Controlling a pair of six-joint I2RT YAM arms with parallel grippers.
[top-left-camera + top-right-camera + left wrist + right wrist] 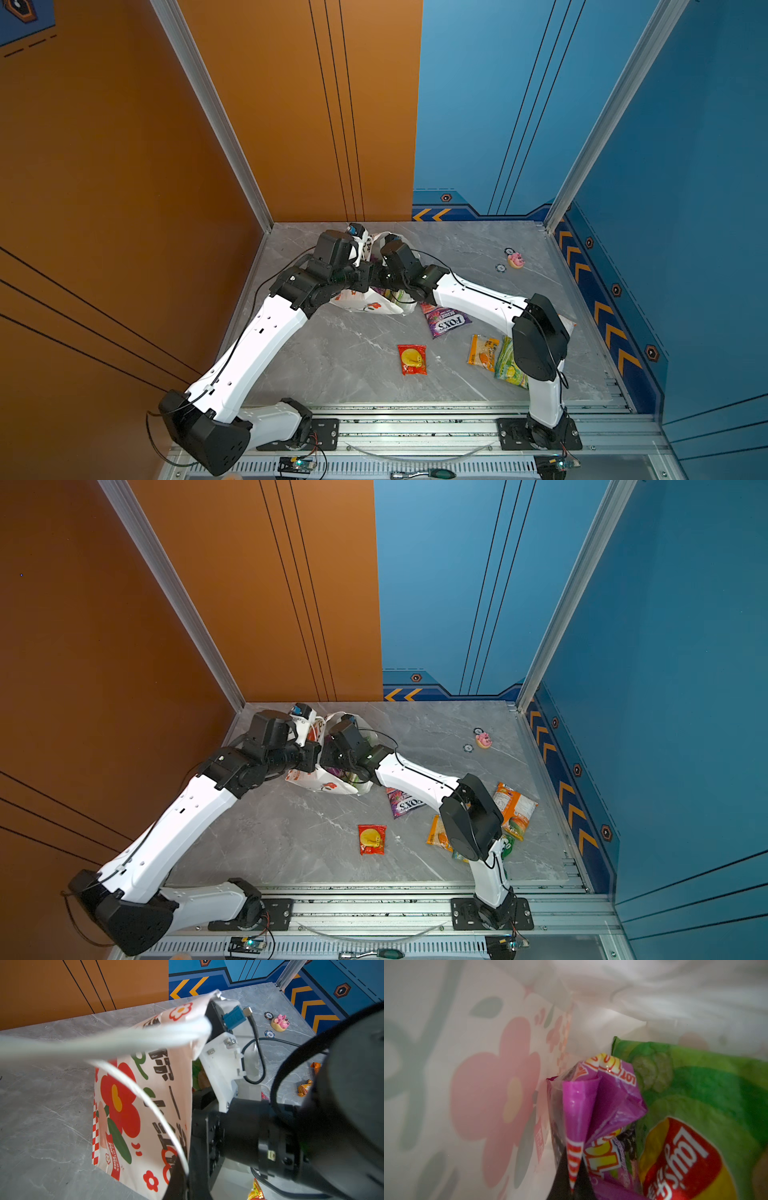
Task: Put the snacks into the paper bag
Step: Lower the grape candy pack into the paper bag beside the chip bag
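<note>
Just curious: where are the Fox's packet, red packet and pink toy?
Fox's packet (449, 322): in a top view, its lettering.
red packet (410, 356): in a top view, its yellow circle.
pink toy (515, 260): in a top view, its middle.

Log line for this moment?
left gripper: jaws shut on cord handle | right gripper: jaws shut on purple packet inside paper bag | Lay's packet: bagged | Fox's packet: on table

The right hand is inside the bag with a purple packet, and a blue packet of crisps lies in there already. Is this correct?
Not quite: the packet of crisps lying in the bag is green, not blue, as the right wrist view shows. The right hand is indeed inside the bag with a purple packet.
</note>
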